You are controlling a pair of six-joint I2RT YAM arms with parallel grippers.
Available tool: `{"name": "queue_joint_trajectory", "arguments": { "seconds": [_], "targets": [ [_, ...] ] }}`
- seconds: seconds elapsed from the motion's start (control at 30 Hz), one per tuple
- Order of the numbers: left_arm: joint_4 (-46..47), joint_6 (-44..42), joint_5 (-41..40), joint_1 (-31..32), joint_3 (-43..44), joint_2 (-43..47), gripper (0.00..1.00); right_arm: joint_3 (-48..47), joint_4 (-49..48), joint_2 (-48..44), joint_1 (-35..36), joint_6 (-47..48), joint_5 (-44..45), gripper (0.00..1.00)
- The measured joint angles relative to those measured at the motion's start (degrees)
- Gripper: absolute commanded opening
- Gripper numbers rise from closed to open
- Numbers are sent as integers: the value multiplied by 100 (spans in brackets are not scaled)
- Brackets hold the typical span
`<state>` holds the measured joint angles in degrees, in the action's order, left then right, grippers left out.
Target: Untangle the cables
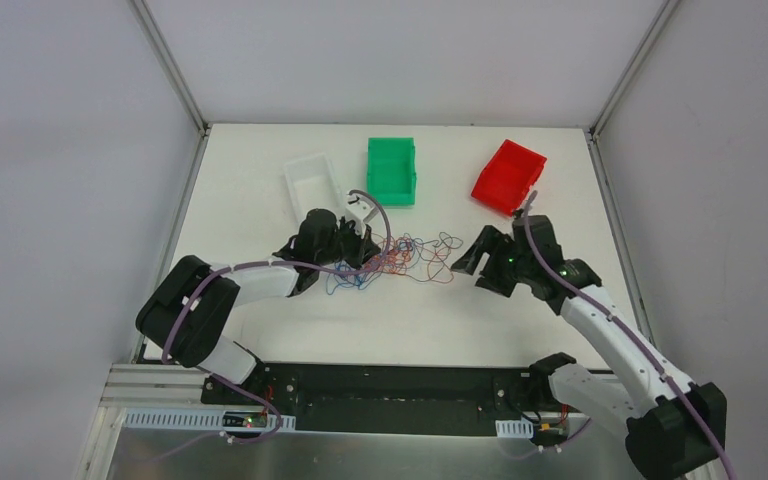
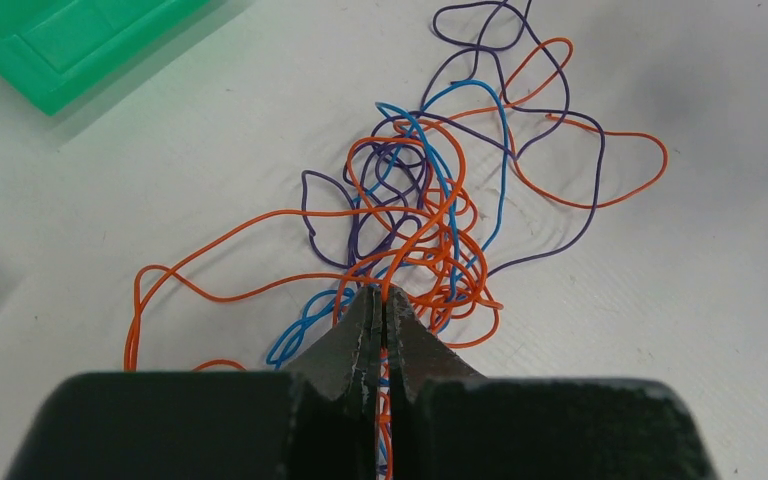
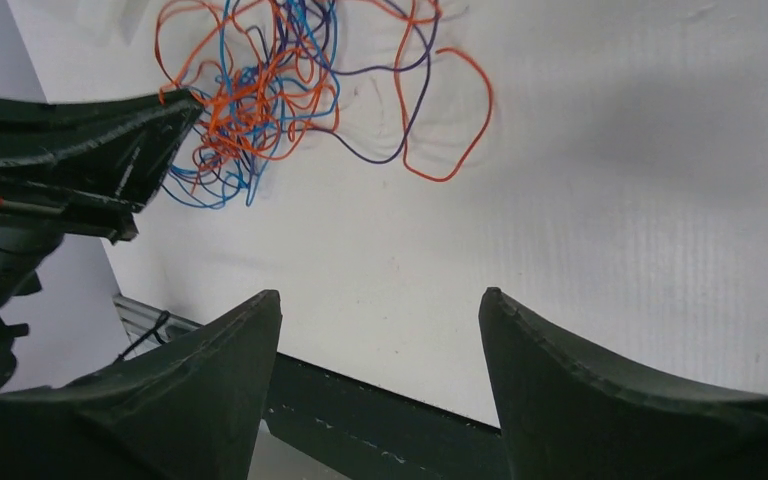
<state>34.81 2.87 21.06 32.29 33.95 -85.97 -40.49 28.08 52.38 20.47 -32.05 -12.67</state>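
The cables (image 1: 400, 258) lie as a tangle of thin blue, orange and purple wires in the middle of the white table. In the left wrist view the cables (image 2: 420, 210) spread out from the fingertips, and my left gripper (image 2: 383, 296) is shut on a few orange and blue strands that run down between its jaws. My left gripper (image 1: 365, 250) sits at the knot's left side. My right gripper (image 1: 465, 262) stands open to the right of the tangle, a short way off. In the right wrist view the cables (image 3: 260, 95) lie far ahead of my right gripper (image 3: 380, 296), with nothing between its fingers.
A white bin (image 1: 312, 186), a green bin (image 1: 392, 170) and a red bin (image 1: 509, 176) stand at the back of the table. The table's near edge and a black rail (image 3: 380, 410) run just below the right fingers. The green bin's corner (image 2: 70, 45) is upper left in the left wrist view.
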Motion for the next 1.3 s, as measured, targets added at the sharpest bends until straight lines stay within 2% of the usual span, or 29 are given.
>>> {"name": "queue_joint_trajectory", "arguments": {
  "seconds": [0.23,0.43,0.6,0.87,1.07,1.1,1.2,1.3],
  "targets": [
    [4,81,2,0,66,-39,0,-20,-748,1021,1154,-280,625,70],
    [-37,76,7,0,66,-37,0,704,-2098,1117,1882,-1239,1711,71],
    [-109,74,4,0,66,-24,0,822,-2614,1502,2535,-1932,2570,67],
    [-275,52,-50,0,90,85,0,839,-3427,2557,2968,-3016,3456,62],
    [-363,28,-63,0,94,149,0,863,-3799,3051,3029,-3635,3963,52],
    [-391,17,-63,0,94,149,0,861,-3877,3112,3032,-3696,4039,45],
    [-431,-22,-68,0,96,149,0,826,-4002,3292,3032,-3799,4199,13],
    [-498,-59,-144,0,120,149,0,787,-3928,3432,3032,-3812,4223,11]
  ]
}}
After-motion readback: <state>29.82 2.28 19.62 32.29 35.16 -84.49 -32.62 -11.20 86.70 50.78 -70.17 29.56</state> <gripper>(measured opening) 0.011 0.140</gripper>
